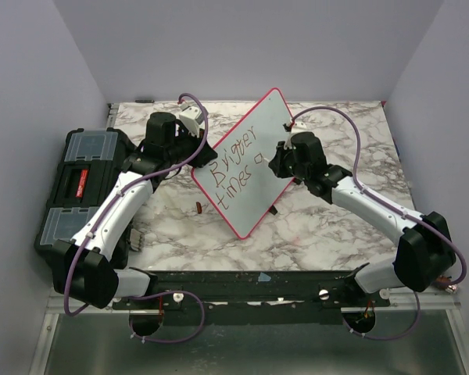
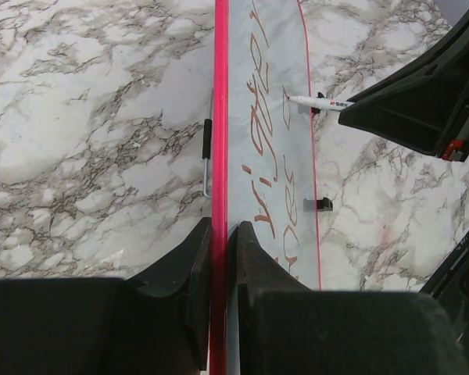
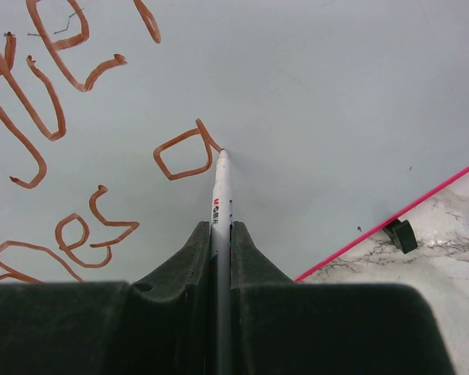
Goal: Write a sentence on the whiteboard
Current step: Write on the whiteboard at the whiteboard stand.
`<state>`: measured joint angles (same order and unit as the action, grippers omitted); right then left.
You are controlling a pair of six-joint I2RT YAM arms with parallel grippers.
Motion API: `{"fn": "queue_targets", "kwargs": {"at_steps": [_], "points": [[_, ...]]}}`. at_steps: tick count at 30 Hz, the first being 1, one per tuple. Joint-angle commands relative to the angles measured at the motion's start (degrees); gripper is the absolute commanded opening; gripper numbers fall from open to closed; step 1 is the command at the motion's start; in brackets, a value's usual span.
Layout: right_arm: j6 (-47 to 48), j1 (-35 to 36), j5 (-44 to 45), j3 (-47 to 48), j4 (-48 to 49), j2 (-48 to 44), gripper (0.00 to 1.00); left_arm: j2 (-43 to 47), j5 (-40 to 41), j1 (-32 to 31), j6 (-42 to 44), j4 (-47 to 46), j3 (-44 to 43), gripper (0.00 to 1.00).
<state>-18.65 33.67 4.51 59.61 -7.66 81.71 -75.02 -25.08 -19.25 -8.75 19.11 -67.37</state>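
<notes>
Mid-bench [image 1: 328, 234], whiteboard [image 1: 258, 137] sits diagonally, one corner toward the far edge. Left claw [image 2: 223, 234] clamped on its red-pink frame, left-hand side. Right claw [image 3: 221, 233] pinched shut on a white marker [image 3: 220, 183], tip touching the board at the tail of the "a" that ends the sentence [image 1: 233, 173], reading roughly "Brigger times a". Black toolbox [image 1: 82, 183] by bench's left edge.

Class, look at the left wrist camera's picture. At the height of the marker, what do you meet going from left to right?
marble table → metal bracket → whiteboard's pink edge → sentence → marker → right gripper, shut on the marker
</notes>
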Motion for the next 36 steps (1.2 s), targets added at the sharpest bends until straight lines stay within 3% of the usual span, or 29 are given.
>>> {"fn": "queue_targets", "kwargs": {"at_steps": [1,19,36], "points": [[-1.2,0.2,0.6,-1.4,-0.1,0.3,0.01,0.1,2.1,-0.3,6.2,-1.8,-0.4,0.0],[-0.7,0.3,4.4,0.1,-2.4,-4.0,0.01,0.4,1.8,-0.3,6.2,-1.9,-0.3,0.0],[0.3,-0.6,3.1,7.3,-1.2,0.4,0.01,0.1,2.2,-0.3,6.4,-1.9,-0.3,0.0]]}}
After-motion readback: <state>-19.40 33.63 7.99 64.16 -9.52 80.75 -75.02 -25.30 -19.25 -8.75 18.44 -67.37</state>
